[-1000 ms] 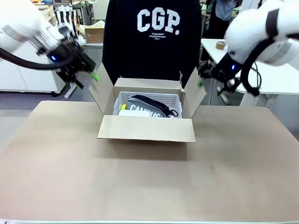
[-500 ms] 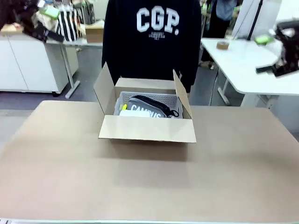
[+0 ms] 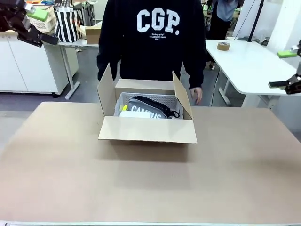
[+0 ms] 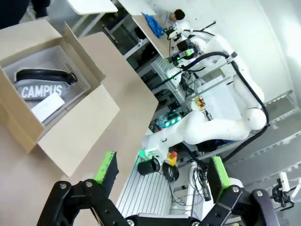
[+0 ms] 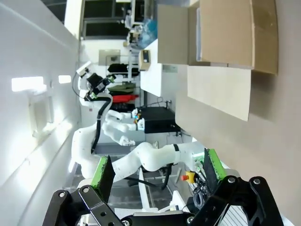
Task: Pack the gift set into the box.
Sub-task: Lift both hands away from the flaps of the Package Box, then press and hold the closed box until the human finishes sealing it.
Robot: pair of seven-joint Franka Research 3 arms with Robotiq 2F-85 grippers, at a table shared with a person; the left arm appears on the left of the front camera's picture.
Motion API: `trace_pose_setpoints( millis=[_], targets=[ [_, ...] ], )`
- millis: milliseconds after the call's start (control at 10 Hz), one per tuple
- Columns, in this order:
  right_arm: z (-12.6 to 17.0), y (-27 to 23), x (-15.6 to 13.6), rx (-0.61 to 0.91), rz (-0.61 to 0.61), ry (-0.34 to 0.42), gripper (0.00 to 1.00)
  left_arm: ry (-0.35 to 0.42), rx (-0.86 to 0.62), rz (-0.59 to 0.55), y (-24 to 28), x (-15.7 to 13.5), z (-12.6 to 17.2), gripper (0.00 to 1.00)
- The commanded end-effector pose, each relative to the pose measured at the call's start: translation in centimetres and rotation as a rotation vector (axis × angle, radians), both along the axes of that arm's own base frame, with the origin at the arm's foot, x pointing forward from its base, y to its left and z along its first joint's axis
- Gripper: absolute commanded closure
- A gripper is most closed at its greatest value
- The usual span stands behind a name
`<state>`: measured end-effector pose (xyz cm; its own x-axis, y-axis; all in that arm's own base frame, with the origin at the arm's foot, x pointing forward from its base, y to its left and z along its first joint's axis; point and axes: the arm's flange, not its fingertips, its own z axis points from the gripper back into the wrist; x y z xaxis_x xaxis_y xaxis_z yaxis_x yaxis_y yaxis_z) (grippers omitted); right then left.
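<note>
We find the gift set [image 3: 148,110] lying inside the box [image 3: 147,130], nested in a grey perforated tray [image 3: 175,100] that lines it. We judge the packing as good as done, with only the flaps left to close. All four flaps are open; the side flaps [image 3: 106,90] stand up and the near one leans out toward us. The left gripper [image 3: 34,24] hangs high and well off to the left of the box, and the right gripper [image 3: 285,69] is well off to its right. In both wrist views the green pads [image 4: 107,168] are spread wide with nothing between them.

Several things could go wrong from here. The box sits loose on the table [image 3: 56,179] with nothing bracing it, so a push on a single flap could slide or twist it rather than fold the flap. The person's hand [image 3: 195,95] rests just behind the right flap, and a gripper sweeping in from that side could meet it. The black strap [image 3: 155,101] arches on top of the set, so a flap pressed down might snag or crush it. Stiff side flaps may also spring back up once released.

White capitals on the set read "CAMPUS", clearest in the left wrist view. The sweatshirt [image 3: 159,47] behind the box reads "CGP."; the line beneath is too small to read. We see no print on the box.
</note>
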<state>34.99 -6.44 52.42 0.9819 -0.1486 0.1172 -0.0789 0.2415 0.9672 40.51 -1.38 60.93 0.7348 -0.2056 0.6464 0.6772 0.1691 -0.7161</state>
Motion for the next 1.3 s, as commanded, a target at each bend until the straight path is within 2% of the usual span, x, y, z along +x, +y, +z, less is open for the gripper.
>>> trace_pose_setpoints(
  millis=[0,1200],
  targets=[
    [1.02,0.19,-0.06,0.01,0.01,-0.035,0.0,0.006,0.007,0.017,0.25,-0.07,0.29,0.0],
    [1.02,0.19,-0.06,0.01,0.01,-0.035,0.0,0.006,0.007,0.017,0.25,-0.07,0.29,0.0]
  ],
)
